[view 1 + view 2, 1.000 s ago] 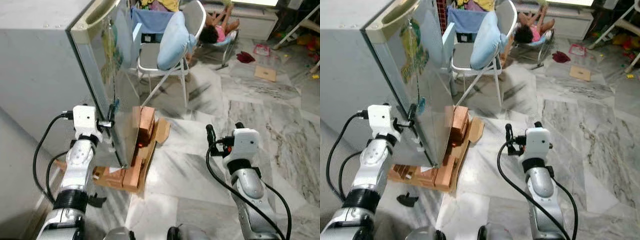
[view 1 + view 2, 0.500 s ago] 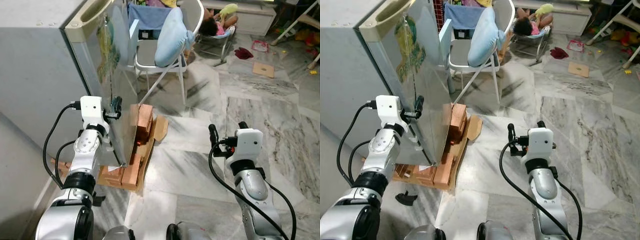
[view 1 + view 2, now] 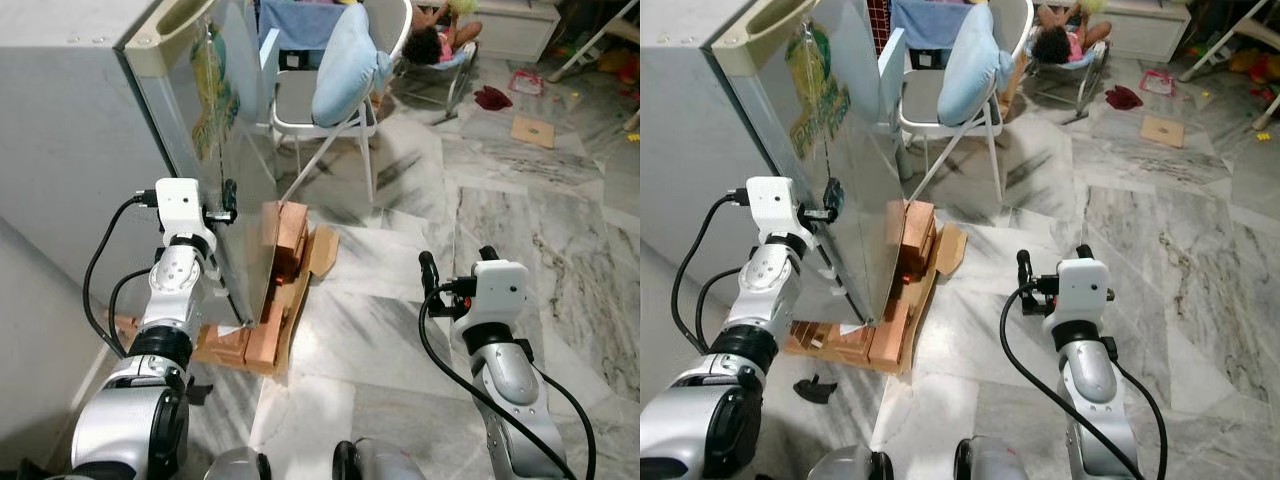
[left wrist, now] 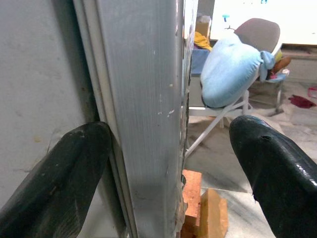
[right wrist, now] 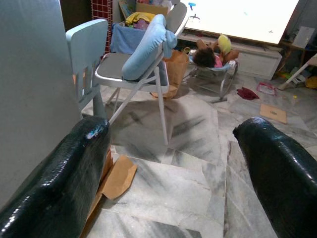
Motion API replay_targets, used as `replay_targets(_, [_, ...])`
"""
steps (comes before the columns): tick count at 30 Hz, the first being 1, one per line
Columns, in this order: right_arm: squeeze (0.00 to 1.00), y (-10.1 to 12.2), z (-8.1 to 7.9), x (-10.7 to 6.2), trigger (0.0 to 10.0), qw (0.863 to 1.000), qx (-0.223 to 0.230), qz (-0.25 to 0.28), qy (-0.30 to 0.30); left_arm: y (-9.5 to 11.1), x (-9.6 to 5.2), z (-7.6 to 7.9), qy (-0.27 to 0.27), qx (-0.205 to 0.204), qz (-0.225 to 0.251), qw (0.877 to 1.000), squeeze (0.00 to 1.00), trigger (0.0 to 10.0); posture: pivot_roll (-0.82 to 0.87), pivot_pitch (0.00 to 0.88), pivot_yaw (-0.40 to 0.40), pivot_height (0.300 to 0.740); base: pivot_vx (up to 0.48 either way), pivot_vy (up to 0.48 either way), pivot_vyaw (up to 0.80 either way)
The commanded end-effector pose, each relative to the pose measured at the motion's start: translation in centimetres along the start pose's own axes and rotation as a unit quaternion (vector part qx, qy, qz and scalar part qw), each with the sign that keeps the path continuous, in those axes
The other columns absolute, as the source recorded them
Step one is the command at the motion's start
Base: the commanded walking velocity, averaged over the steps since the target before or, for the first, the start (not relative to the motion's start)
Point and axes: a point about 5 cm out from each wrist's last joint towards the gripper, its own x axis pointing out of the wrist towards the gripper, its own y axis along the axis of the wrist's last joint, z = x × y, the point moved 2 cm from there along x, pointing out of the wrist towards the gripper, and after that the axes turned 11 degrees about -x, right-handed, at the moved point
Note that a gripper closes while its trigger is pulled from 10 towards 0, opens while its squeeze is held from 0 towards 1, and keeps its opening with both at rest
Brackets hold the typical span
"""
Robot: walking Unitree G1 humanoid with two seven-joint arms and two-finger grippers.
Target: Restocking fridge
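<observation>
Grey fridge door [image 3: 215, 170] — scuffed edge; left gripper [image 4: 168, 163] straddles it, spread.

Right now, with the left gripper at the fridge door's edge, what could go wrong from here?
1. The left gripper straddles the thin edge of the fridge door with fingers open; they may slip off when it pulls.
2. The bricks and cardboard sit on the floor right by the door's lower corner and could block or scrape its swing.
3. The folding chair stands close behind the door, so a wide swing might hit it.
</observation>
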Motion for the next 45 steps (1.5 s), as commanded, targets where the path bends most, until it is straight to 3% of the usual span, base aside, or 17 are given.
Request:
replay_targets(1, [0.0, 0.5, 0.1, 0.0, 10.0, 1.0, 0.001, 0.006, -0.004, 1.1, 0.7, 0.0, 0.008, -0.002, 0.018, 1.0, 0.0, 10.0, -0.11, 0.088, -0.005, 0.74, 0.0, 0.0, 0.0])
replay_targets(8, [0.0, 0.5, 0.1, 0.0, 10.0, 1.0, 0.002, 0.005, -0.004, 1.4, 1.2, 2.4, -0.041, -0.025, 0.014, 0.999, 0.0, 10.0, -0.11, 0.087, -0.005, 0.74, 0.0, 0.0, 0.0])
replay_targets(11, [0.0, 0.5, 0.1, 0.1, 10.0, 1.0, 0.003, 0.006, -0.002, 1.7, 1.4, 6.5, -0.139, -0.022, 0.011, 0.99, 0.0, 10.0, -0.1, 0.08, -0.011, 0.74, 0.0, 0.0, 0.0])
replay_targets(12, [0.0, 0.5, 0.1, 0.1, 10.0, 1.0, 0.003, 0.006, -0.002, 1.5, 0.8, 9.5, -0.211, -0.019, 0.009, 0.977, 0.0, 10.0, -0.1, 0.08, -0.012, 0.74, 0.0, 0.0, 0.0])
replay_targets(13, [0.0, 0.5, 0.1, 0.1, 10.0, 1.0, 0.003, 0.006, -0.002, 1.5, 0.8, 9.5, -0.211, -0.019, 0.009, 0.977, 0.0, 10.0, -0.1, 0.08, -0.012, 0.74, 0.0, 0.0, 0.0])
replay_targets(14, [0.0, 0.5, 0.1, 0.2, 10.0, 1.0, 0.003, 0.005, -0.001, 1.3, -0.1, 12.9, -0.282, -0.027, 0.006, 0.959, 0.0, 10.0, -0.1, 0.075, -0.015, 0.74, 0.0, 0.0, 0.0])
replay_targets(15, [0.0, 0.4, 0.0, 0.1, 10.0, 1.0, 0.004, 0.005, -0.001, 1.3, -0.9, 14.8, -0.321, -0.036, 0.005, 0.946, 0.0, 10.0, -0.1, 0.075, -0.015, 0.74, 0.0, 0.0, 0.0])
replay_targets(16, [0.0, 0.4, 0.0, 0.1, 10.0, 1.0, 0.004, 0.005, -0.001, 1.3, -0.9, 14.8, -0.321, -0.036, 0.005, 0.946, 0.0, 10.0, -0.1, 0.075, -0.015, 0.74, 0.0, 0.0, 0.0])
replay_targets(19, [0.0, 0.5, -0.2, 0.1, 10.0, 1.0, 0.005, 0.005, -0.001, 1.9, -3.8, 20.5, -0.442, -0.037, 0.02, 0.896, 0.0, 10.0, -0.11, 0.072, -0.013, 0.74, 0.0, 0.0, 0.0])
replay_targets(21, [0.0, 0.6, -0.3, 0.1, 10.0, 1.0, 0.006, 0.006, -0.001, 2.2, -4.7, 22.0, -0.472, -0.035, 0.027, 0.88, 0.0, 10.0, -0.11, 0.071, -0.012, 0.74, 0.0, 0.0, 0.0])
replay_targets(26, [0.0, 0.6, -0.3, 0.0, 10.0, 1.0, 0.009, 0.007, -0.003, 2.1, -4.3, 21.7, -0.458, -0.031, 0.028, 0.888, 0.0, 10.0, -0.11, 0.07, -0.005, 0.74, 0.0, 0.0, 0.0])
replay_targets(27, [0.0, 0.6, -0.3, 0.0, 10.0, 1.0, 0.01, 0.007, -0.005, 1.9, -3.8, 21.1, -0.44, -0.029, 0.025, 0.897, 0.0, 10.0, -0.11, 0.069, -0.005, 0.74, 0.0, 0.0, 0.0])
replay_targets(28, [0.0, 0.6, -0.3, -0.1, 10.0, 1.0, 0.011, 0.006, -0.008, 1.4, -2.6, 18.9, -0.395, -0.022, 0.016, 0.918, 0.0, 10.0, -0.11, 0.071, -0.003, 0.74, 0.0, 0.0, 0.0])
replay_targets(30, [0.0, 0.5, -0.3, -0.1, 10.0, 1.0, 0.012, 0.002, -0.009, 1.2, -2.3, 17.8, -0.382, -0.024, 0.014, 0.924, 0.0, 10.0, -0.11, 0.071, -0.003, 0.74, 0.0, 0.0, 0.0])
replay_targets(31, [0.0, 0.3, -0.4, -0.1, 10.0, 1.0, 0.016, -0.002, -0.008, 1.0, -2.0, 16.1, -0.364, -0.022, 0.009, 0.931, 0.0, 10.0, -0.1, 0.074, -0.005, 0.74, 0.0, -0.416, -0.8])
replay_targets(39, [0.0, 0.3, -1.0, 0.0, 10.0, 1.0, 0.019, 0.001, 0.001, -0.1, -2.3, 11.9, -0.313, -0.001, 0.004, 0.95, 0.0, 10.0, -0.09, 0.075, -0.005, 0.74, 0.302, -0.369, -0.5])
replay_targets(45, [0.0, 0.3, -1.0, 0.2, 10.0, 1.0, 0.018, 0.001, 0.0, -1.3, -3.1, 10.2, -0.287, 0.005, -0.005, 0.958, 0.0, 10.0, -0.1, 0.07, -0.005, 0.74, 0.281, -0.386, 0.0])
